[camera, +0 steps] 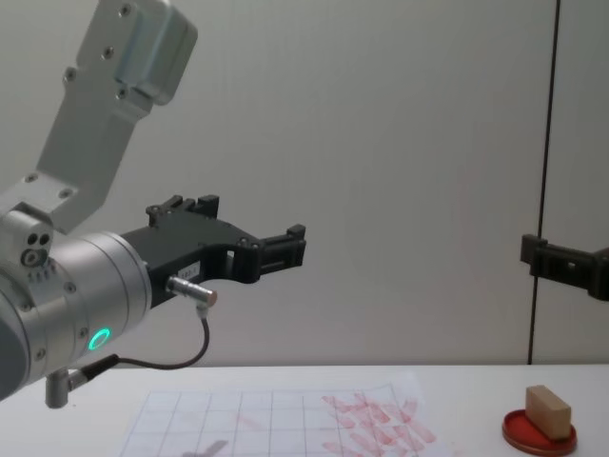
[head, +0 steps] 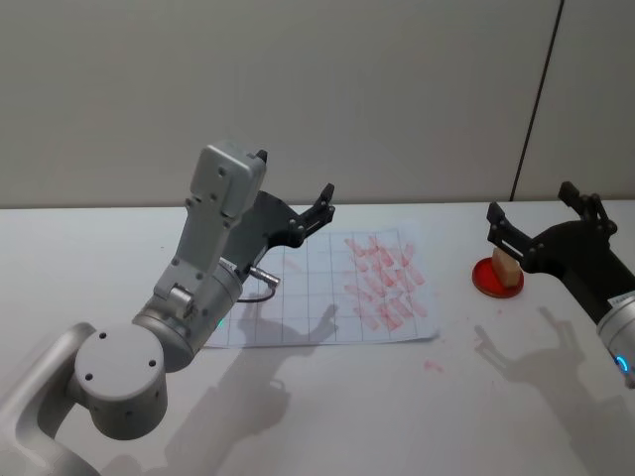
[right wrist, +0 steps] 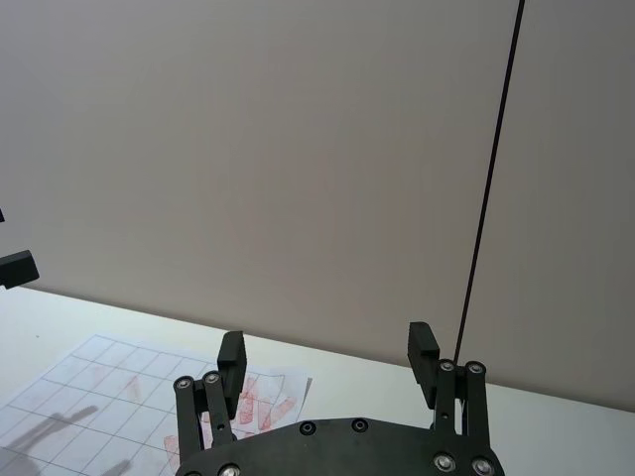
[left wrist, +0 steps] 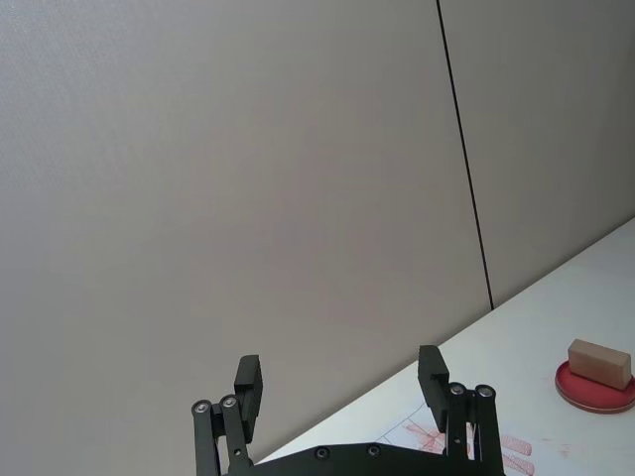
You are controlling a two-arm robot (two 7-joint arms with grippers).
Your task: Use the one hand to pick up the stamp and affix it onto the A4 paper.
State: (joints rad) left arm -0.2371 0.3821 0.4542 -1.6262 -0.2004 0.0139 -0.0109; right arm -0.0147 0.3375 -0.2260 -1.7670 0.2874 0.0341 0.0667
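The stamp (head: 507, 266), a small tan wooden block, rests on a round red ink pad (head: 489, 285) at the right of the table; it also shows as the stamp (camera: 547, 410) in the chest view and the stamp (left wrist: 600, 362) in the left wrist view. The A4 paper (head: 298, 297) lies flat mid-table, gridded, with several red prints on its right half. My right gripper (head: 529, 199) hangs open in the air high above the table, nearer the front than the stamp, apart from it. My left gripper (head: 295, 174) is raised open over the paper's left part, holding nothing.
The white tabletop (head: 417, 416) runs wide around the paper, with a faint red smudge (head: 434, 365) near the front. A plain wall with a dark vertical seam (head: 536, 99) closes the back. My left arm's grey body (head: 189, 297) covers the paper's left edge.
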